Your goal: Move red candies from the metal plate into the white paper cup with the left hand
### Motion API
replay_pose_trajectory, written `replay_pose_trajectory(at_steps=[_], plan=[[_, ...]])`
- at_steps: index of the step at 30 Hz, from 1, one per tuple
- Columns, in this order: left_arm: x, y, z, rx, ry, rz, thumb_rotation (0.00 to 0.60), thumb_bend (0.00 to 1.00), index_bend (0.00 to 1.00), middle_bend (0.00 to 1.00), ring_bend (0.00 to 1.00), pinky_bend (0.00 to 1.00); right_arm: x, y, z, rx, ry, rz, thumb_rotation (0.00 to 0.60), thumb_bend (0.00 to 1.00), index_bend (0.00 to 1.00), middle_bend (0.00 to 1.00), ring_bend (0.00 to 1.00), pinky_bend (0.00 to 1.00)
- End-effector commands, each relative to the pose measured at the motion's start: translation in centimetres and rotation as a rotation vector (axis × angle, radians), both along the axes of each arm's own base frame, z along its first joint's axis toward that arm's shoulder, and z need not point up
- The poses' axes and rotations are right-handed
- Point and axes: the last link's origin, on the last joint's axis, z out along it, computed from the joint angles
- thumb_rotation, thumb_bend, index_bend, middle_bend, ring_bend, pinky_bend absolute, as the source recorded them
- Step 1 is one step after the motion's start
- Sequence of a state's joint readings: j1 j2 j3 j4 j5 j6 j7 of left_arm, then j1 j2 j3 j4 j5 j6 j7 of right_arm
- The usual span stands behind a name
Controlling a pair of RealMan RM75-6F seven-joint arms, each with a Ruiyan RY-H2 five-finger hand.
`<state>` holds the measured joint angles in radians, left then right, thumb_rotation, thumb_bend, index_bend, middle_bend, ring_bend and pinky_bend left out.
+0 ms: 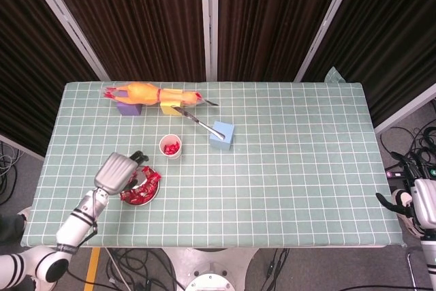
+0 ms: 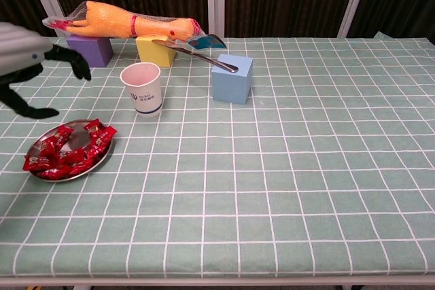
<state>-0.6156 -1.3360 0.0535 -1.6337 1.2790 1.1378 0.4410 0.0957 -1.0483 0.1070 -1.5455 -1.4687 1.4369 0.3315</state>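
Green checked worktop (image 1: 286,168), left robot hand (image 1: 117,172) above the metal plate (image 2: 41,171) with dark fingers (image 2: 75,59) spread and holding nothing, right robot hand (image 1: 421,204) off the worktop's edge in head view only, its grasp unclear, white paper cup (image 2: 142,88) beside the plate, red candies (image 2: 68,151) piled on the plate, more inside the cup only in head view

The left robot hand (image 1: 117,171) hovers over the metal plate (image 1: 151,196) of red candies (image 1: 139,192), fingers spread. Just beyond the plate stands the white paper cup (image 1: 170,146), red candies inside. The right robot hand (image 1: 421,204) hangs beyond the counter (image 1: 286,182) edge, far from the plate.
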Motion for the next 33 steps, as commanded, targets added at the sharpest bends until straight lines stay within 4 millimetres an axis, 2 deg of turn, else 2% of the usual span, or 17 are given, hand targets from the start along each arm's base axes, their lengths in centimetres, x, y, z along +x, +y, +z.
replay_pose_trajectory(at_steps=[1, 5, 12, 27, 33], plan=[[-1.4, -1.4, -1.1, -0.036, 0.049, 0.024, 0.6, 0.27, 0.36, 0.4, 0.89, 1.0, 0.1, 0.0, 0.1, -0.001, 0.002, 0.004, 0.6, 0.12, 0.12, 0.18, 0.05, 0.35], [-2.3, -2.2, -2.3, -0.065, 0.068, 0.07, 0.6, 0.27, 0.35, 0.4, 0.89, 1.0, 0.2, -0.1, 0.1, -0.001, 0.005, 0.008, 0.6, 0.12, 0.12, 0.18, 0.05, 0.35], [-3.4, -2.3, -3.3, -0.061, 0.156, 0.115, 0.6, 0.27, 0.34, 0.38, 0.89, 1.0, 0.4, -0.1, 0.1, -0.001, 0.004, 0.009, 0.6, 0.12, 0.12, 0.18, 0.05, 0.35], [-3.9, -1.6, -4.0, -0.082, 0.191, 0.173, 0.6, 0.28, 0.35, 0.39, 0.89, 1.0, 0.4, 0.0, 0.2, -0.004, 0.006, 0.006, 0.6, 0.12, 0.12, 0.18, 0.05, 0.35], [-4.1, -1.6, -4.2, -0.074, 0.199, 0.164, 0.6, 0.28, 0.41, 0.42, 0.89, 1.0, 0.3, 0.0, 0.2, -0.003, 0.007, 0.002, 0.6, 0.12, 0.12, 0.18, 0.05, 0.35]])
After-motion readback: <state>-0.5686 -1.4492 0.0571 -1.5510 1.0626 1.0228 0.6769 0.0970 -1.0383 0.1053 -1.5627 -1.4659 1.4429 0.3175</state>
